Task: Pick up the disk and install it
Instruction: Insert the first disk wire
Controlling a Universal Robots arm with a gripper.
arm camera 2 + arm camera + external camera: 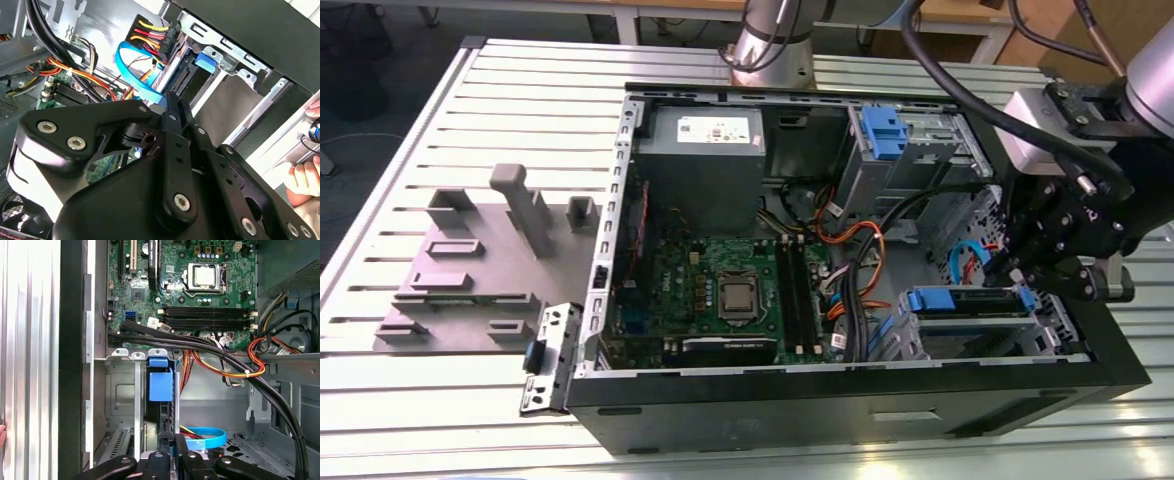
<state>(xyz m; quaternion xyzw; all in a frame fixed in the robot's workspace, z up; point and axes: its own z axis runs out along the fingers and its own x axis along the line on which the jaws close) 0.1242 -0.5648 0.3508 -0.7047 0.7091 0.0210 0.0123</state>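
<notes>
Slatted table (520, 90), one open computer case (854, 400), one disk (160, 385) bayed, end effector (170, 460) grip unclear

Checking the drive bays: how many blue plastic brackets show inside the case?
2: one blue bracket in the upper bay, another on the disk in the lower bay by the gripper. Others may be hidden.

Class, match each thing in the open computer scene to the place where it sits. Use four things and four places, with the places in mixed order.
Things:
1. silver rectangular metal disk with blue tab
2. grey metal power-supply box with white sticker
3. grey plastic stand with upright posts
4. square silver processor

Places:
A. on the slatted metal table, outside the black computer case
B. in the drive cage below the gripper
C. in the case corner nearest the arm's base
D. on the green motherboard

Pairs: 1-B, 2-C, 3-A, 4-D
</notes>
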